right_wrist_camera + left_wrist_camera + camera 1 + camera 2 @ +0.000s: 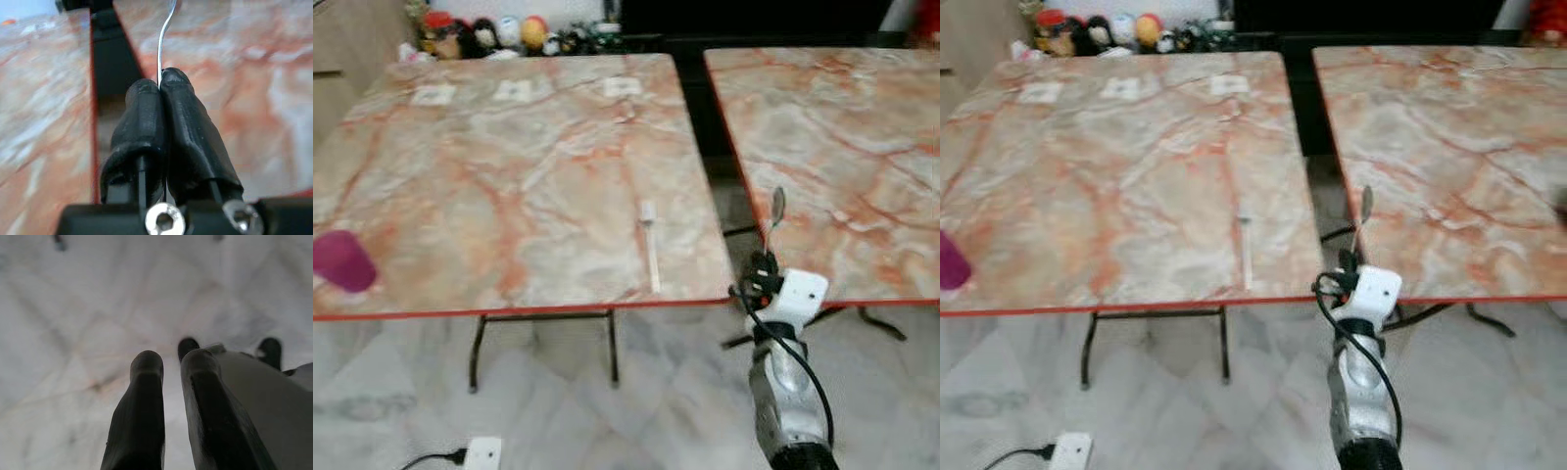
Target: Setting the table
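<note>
**Spoon in hand, place setting half laid**

Standing before two square pink-and-orange marble surfaces with red edges, the left one and the right one, the robot faces the dark gap between them; the pale marble floor runs beneath; a row of small stuffed toys lines the far edge of the left surface, with three white paper squares just in front of them; a magenta plastic cup sits at the near left edge; a slim silver metal fork lies near the front right corner of the left surface; the right gripper, fingers pressed together, is clamped on the thin handle of a silver metal spoon, bowl upward, held over the gap just beside the right surface's edge; the left gripper points at the floor, fingers slightly apart, holding nothing.

The step looks like carrying the spoon to a place setting; to do it well, swing left over the surface, lower the spoon flat and parallel to the fork, just beside it; release only once the handle rests, since so thin a grip could let it pivot.
</note>
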You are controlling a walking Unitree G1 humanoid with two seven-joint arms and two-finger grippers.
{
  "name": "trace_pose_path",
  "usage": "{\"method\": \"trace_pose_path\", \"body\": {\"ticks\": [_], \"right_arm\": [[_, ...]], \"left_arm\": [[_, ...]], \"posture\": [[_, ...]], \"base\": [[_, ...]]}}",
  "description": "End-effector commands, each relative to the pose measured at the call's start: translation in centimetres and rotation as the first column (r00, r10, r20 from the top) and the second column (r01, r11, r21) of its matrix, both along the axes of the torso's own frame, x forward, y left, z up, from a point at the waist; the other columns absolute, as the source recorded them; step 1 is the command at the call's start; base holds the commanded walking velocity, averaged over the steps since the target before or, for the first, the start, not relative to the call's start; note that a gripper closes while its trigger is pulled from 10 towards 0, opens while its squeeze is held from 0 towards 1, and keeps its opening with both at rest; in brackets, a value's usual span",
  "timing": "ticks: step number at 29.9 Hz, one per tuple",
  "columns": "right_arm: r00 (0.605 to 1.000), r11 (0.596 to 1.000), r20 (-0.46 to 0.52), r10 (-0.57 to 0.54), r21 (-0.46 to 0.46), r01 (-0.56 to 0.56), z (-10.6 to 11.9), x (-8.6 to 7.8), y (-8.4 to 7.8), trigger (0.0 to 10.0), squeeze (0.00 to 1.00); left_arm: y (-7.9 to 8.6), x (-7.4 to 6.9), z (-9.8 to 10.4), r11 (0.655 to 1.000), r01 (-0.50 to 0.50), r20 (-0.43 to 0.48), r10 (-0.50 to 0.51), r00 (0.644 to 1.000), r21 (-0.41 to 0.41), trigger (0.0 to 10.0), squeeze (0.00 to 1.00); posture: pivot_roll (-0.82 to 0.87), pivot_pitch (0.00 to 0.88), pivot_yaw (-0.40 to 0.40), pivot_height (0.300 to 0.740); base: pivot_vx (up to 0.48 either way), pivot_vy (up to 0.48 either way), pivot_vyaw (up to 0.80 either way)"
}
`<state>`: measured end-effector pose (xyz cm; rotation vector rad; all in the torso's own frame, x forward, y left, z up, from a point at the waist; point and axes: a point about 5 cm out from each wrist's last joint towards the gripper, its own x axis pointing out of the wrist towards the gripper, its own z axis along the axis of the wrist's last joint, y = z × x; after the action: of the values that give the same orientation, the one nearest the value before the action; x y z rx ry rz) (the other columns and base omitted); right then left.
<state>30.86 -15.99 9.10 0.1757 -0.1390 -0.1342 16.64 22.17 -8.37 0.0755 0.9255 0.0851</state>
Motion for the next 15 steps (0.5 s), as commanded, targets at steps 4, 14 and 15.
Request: {"method": "trace_pose_path", "body": {"ticks": [4,14,15], "right_arm": [[0.999,0.999,0.021,0.036,-0.006,-0.036,1.2,0.4,1.1,10.0,0.00],[0.999,0.999,0.038,0.017,-0.032,-0.016,2.1,0.6,0.4,10.0,0.00],[0.999,0.999,0.037,0.015,-0.033,-0.014,2.1,0.6,0.4,10.0,0.00]], "left_arm": [[0.9,-1.1,-0.3,1.000,0.002,-0.041,-0.001,0.999,0.029,10.0,0.00],[1.0,-1.0,-0.2,0.999,0.005,-0.040,-0.003,0.999,0.035,10.0,0.00],[1.0,-1.0,-0.2,0.999,0.005,-0.039,-0.004,0.999,0.035,10.0,0.00]], "posture": [[-0.05,0.070,0.012,0.740],[-0.06,0.089,0.022,0.740],[-0.06,0.089,0.022,0.740]], "base": [[0.000,-0.465,0.00],[0.000,-0.452,0.00],[0.000,-0.446,0.00]]}}
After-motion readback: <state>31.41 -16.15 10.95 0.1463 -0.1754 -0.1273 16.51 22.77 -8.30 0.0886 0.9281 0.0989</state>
